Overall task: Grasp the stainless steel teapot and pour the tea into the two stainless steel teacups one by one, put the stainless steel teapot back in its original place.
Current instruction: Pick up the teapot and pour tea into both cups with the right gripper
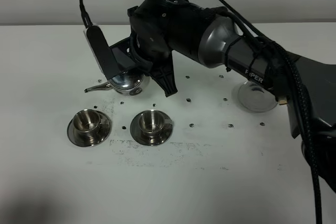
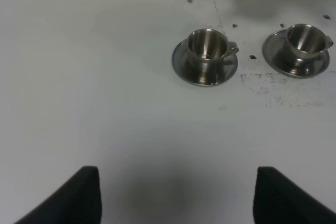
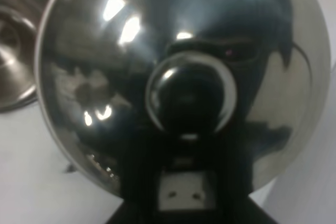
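Teapot, appearance: the stainless steel teapot (image 1: 127, 82) is a squat, mirror-bright pot. Its thin curved spout (image 1: 97, 87) points to the left of the frame, tip drooping. The right wrist view is filled by its domed lid and round knob (image 3: 190, 94).
Teapot, position: left of centre in the exterior view, above and between the two teacups, far left of the steel disc (image 1: 256, 96).
Teapot and fingers: the right gripper (image 1: 140, 81) straddles the pot, one finger (image 1: 101, 51) at its upper left, the other at its right. It carries the pot, though the contact itself is hidden.
Teacups: left teacup (image 1: 87, 121) and right teacup (image 1: 151, 120) stand upright on saucers on the table (image 1: 210, 182), interiors bare steel.
Left gripper (image 2: 181, 195): fingertips (image 2: 84, 195) spread wide, nothing between them.
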Available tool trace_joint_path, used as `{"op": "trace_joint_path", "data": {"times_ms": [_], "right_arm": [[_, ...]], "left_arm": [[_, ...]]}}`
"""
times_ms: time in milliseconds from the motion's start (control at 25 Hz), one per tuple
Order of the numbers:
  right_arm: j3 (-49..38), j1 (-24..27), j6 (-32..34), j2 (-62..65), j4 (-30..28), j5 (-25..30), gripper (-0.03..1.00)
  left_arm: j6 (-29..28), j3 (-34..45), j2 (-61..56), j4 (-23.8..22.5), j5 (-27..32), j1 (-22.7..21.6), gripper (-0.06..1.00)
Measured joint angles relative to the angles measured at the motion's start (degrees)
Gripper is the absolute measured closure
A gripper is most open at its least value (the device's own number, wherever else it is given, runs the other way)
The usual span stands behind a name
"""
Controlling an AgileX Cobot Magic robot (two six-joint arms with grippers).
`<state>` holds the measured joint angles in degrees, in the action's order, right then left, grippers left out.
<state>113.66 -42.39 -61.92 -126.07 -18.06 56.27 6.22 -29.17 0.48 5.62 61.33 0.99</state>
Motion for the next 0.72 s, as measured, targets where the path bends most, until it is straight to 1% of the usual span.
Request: {"op": "trace_joint_path", "data": {"times_ms": [160,520,720], "right_arm": [[0.17,-0.60,-0.74,-0.90,-2.22,-1.86,0.79],[0.34,-3.21,-1.18,-3.71,-5.72,-2.20,0.79],[0.34,-4.26,-0.59,-4.40,-8.61,-2.43,0.79]], "left_arm": [[0.00,0.00,0.00,0.00,0.00,0.00,0.36],[0.06,0.00,0.00,0.00,0.00,0.00,0.36],[0.06,0.00,0.00,0.00,0.00,0.00,0.36]]}}
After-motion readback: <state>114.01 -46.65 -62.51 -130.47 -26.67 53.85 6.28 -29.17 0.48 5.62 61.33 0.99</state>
